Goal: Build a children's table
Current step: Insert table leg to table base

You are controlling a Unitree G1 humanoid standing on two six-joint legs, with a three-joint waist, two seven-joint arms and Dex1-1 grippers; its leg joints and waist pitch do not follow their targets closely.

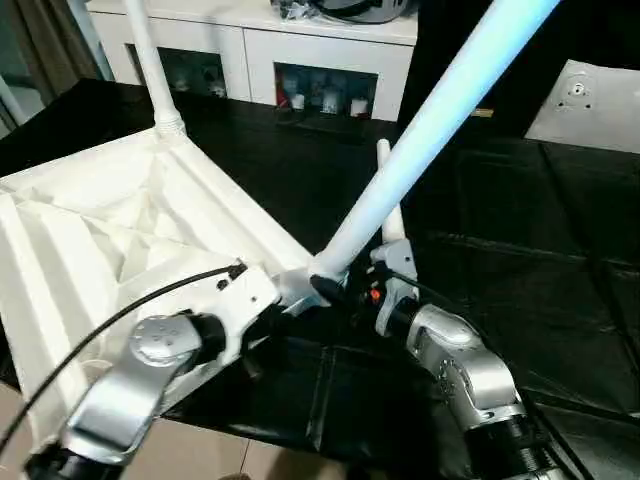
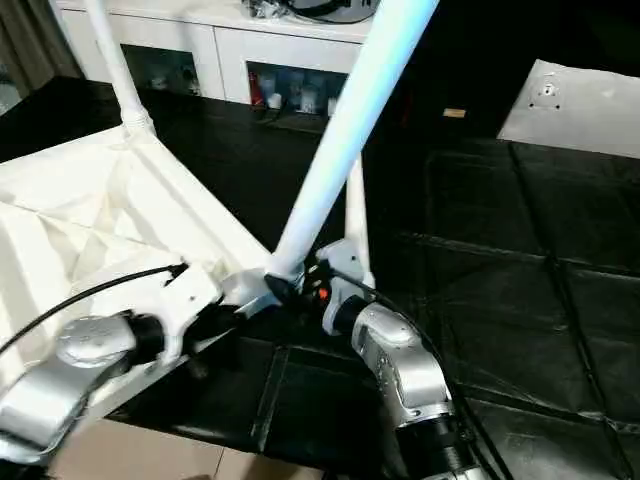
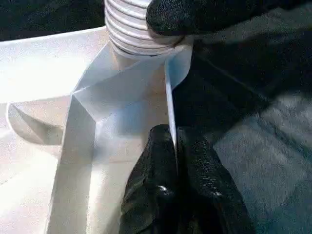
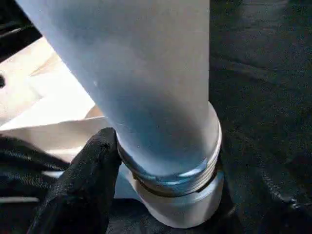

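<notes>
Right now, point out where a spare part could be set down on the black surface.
Free: the black surface to the right of the tilted leg, up to the white panel; also the strip between the table top and the cabinet. Crowded: the near corner, where the left gripper and right gripper meet.

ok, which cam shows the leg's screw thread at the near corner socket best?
Right wrist view: the thread sits close up, partly above the socket, not fully screwed in. Left wrist view shows the ridges partly behind a black finger. In the head views the leg is visible, but the grippers hide the joint.
</notes>
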